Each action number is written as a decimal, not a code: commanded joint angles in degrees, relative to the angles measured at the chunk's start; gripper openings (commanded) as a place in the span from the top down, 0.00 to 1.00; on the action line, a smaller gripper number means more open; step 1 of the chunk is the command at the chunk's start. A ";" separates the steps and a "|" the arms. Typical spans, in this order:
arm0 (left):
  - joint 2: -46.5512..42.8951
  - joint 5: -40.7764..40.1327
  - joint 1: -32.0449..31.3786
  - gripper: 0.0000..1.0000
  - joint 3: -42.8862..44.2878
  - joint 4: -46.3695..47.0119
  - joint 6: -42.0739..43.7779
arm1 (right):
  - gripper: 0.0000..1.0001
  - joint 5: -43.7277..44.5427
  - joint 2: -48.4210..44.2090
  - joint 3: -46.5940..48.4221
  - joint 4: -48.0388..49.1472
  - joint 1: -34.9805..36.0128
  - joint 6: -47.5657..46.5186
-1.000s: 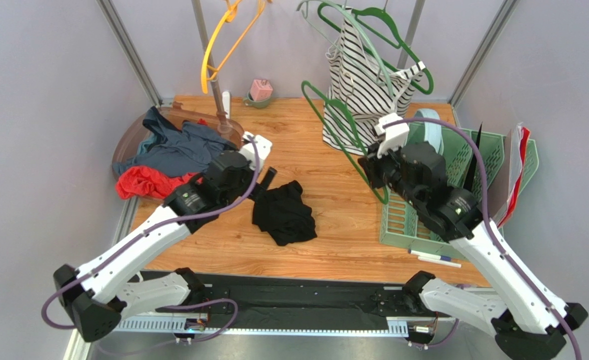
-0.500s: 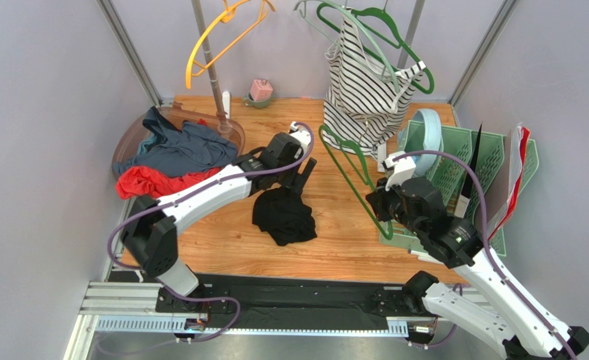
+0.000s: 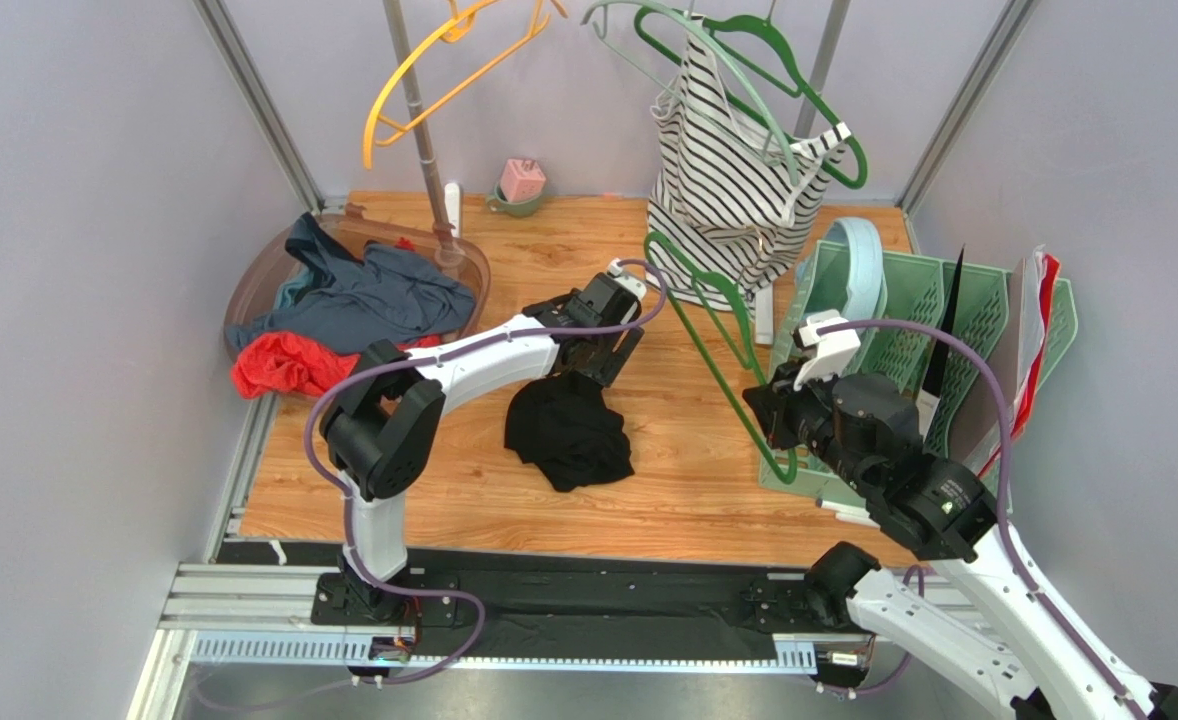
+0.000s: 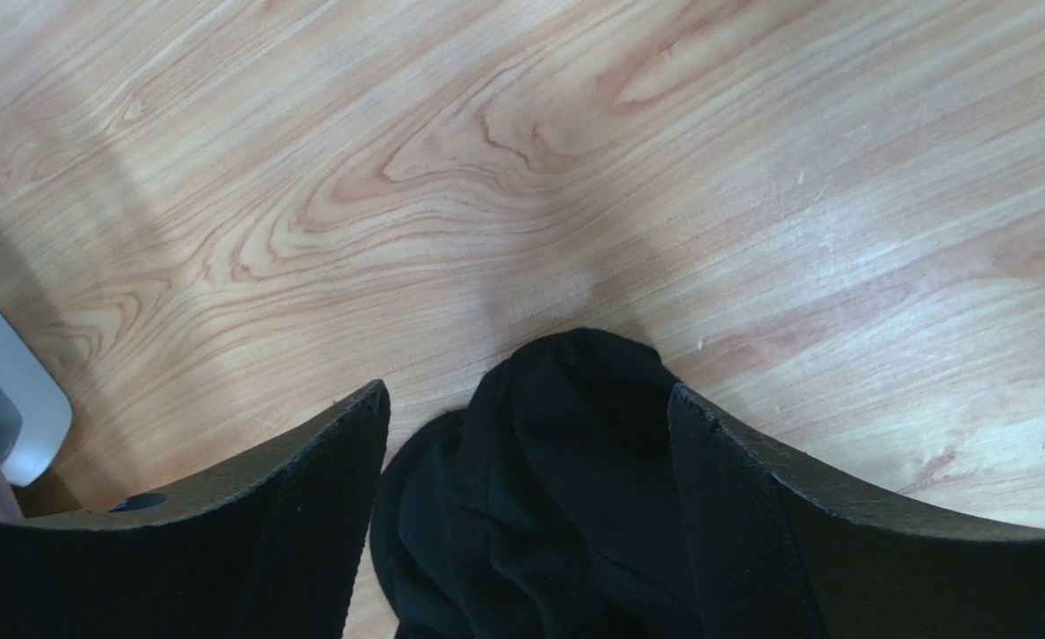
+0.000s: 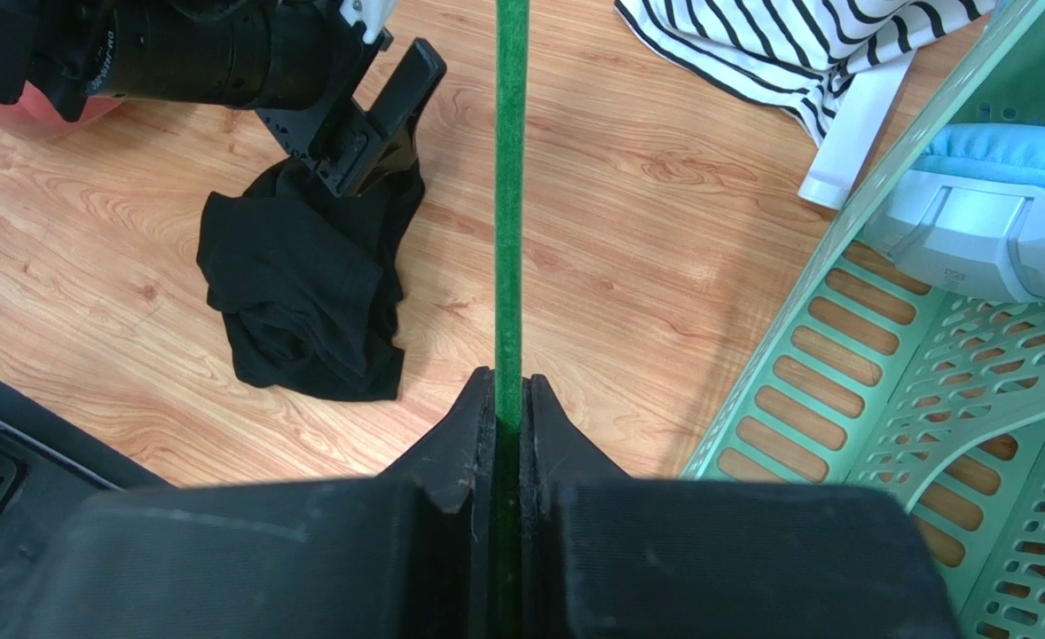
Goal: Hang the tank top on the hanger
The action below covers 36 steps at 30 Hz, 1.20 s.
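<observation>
Two shifts: spread left fingers (image 4: 288,533) now straddle the tank top (image 4: 555,493); right fingers (image 5: 451,453), clamping the hanger (image 5: 509,200), retreated.

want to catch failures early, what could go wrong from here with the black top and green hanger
The left end effector, open, straddles only a bunched fold of the small black fabric tank top; closing may lift a lump, not a strap. The right end effector pinches one thin bar of the dark green plastic hanger, which might pivot or slip.
</observation>
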 commanded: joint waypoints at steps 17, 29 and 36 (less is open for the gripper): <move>-9.77 8.05 2.48 1.00 -6.60 11.24 -5.04 | 1.00 2.18 -0.45 0.43 2.79 0.31 0.25; -24.45 9.36 2.57 1.00 20.29 -3.62 3.30 | 1.00 6.05 -1.23 0.87 1.47 0.31 0.52; -30.42 14.01 2.48 1.00 26.63 -5.64 6.13 | 1.00 7.28 -1.23 1.13 1.38 0.31 0.52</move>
